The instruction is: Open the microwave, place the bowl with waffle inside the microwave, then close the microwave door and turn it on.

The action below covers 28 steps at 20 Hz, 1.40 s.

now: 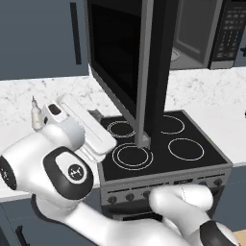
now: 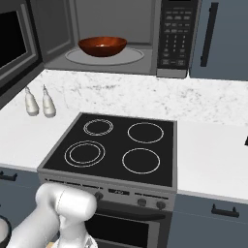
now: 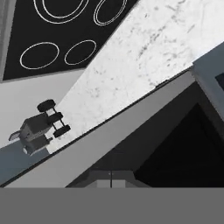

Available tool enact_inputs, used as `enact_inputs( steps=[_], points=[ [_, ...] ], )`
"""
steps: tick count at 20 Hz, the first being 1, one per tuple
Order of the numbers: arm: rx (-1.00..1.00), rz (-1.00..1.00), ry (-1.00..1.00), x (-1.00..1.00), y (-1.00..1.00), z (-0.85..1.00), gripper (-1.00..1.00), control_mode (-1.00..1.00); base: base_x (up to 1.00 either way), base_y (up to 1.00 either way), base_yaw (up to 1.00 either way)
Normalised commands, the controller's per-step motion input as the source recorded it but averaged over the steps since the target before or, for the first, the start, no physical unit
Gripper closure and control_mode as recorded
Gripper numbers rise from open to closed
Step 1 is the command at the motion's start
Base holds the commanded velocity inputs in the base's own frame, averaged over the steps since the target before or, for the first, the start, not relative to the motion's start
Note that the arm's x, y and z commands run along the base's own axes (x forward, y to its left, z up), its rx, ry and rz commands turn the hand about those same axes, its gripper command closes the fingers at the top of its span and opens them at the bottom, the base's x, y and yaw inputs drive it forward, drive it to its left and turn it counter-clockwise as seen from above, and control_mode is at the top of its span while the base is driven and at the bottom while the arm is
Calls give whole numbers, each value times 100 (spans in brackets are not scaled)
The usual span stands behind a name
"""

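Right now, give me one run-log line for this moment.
microwave door: open | bowl: inside microwave, on turntable | gripper: state unclear | pending: close door, start

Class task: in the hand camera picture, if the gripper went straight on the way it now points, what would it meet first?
Most likely the open microwave door. The gripper sits low against the door's dark face, with its grey edge running across just ahead. The marble counter lies beyond it, though depth is hard to judge here.
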Motion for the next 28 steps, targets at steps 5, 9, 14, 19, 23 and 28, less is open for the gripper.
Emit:
enact_inputs(
  steps=[5, 9, 14, 19, 23, 28],
  points=[
    [9, -17, 0, 100, -99, 41, 100, -100, 0, 0, 0],
    [17, -2, -1, 100, -100, 37, 100, -100, 0, 0, 0],
    [25, 0, 0, 100, -100, 21, 100, -100, 0, 0, 0],
    [32, 7, 0, 100, -98, 24, 100, -100, 0, 0, 0],
    [36, 26, -2, 100, -87, 8, 100, -100, 0, 0, 0],
    [34, 37, -10, 100, -73, 0, 100, -100, 0, 0, 0]
  ],
)
